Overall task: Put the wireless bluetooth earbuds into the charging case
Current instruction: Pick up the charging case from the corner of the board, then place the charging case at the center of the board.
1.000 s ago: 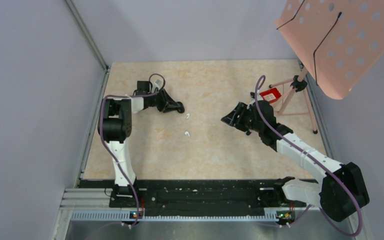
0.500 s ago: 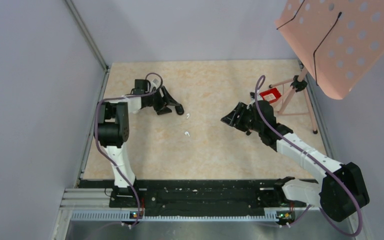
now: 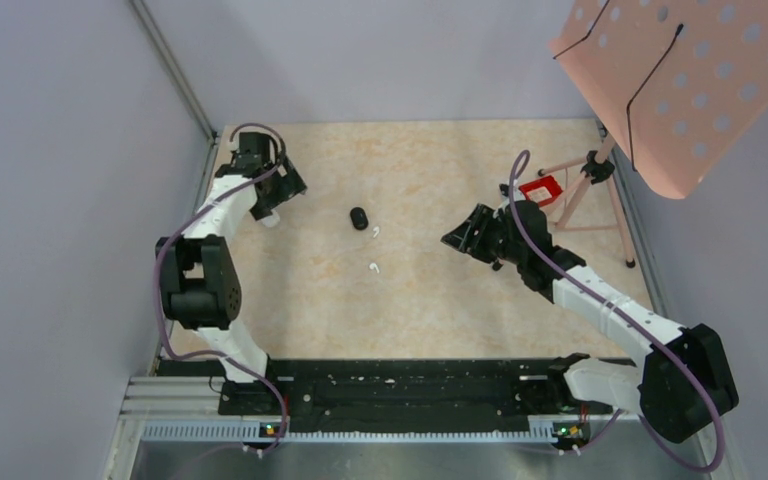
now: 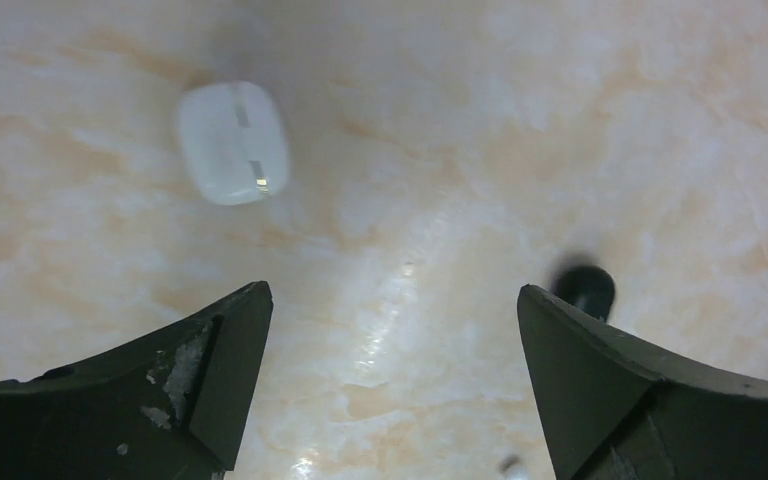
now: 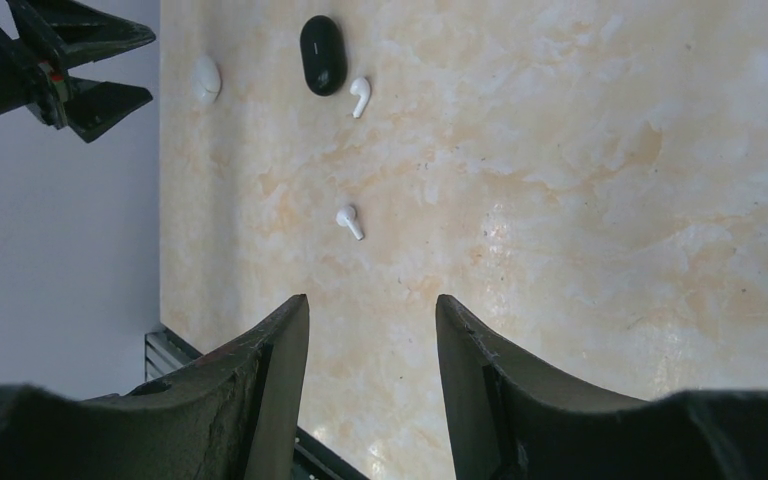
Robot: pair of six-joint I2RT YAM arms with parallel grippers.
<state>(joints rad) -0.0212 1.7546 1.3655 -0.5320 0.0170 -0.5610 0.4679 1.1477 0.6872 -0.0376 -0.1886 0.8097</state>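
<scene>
- The left claw point(image 4: 392, 292) is spread wide, with nothing between its two fingers; only bare counter point(image 3: 440, 320) shows in the gap.
- It hangs over the far left corner of the counter, close to the left wall.
- A closed white charging case point(image 4: 232, 142) lies flat on the counter just beyond the left claw and is not touching it.
- In the left wrist view, a small black rounded object point(image 4: 585, 288) sits on the counter right by the tip of one finger. It is partly hidden, so I cannot tell if it is an earbud.
- A closed black charging case point(image 5: 322, 55) lies near the middle of the counter, toward the far side, well apart from the white case.
- One white stemmed earbud point(image 5: 360, 95) lies just beside the black case, very close to it.
- The second white stemmed earbud point(image 5: 348, 221) lies alone, nearer to the arm bases and apart from the first.
- Both white earbuds are on the counter, outside any case.
- The right claw point(image 5: 372, 300) is partly spread and holds nothing; it hovers right of the center, pointing toward the earbuds.
- A pink perforated panel point(image 3: 690, 80) on a thin stand is at the far right edge.
</scene>
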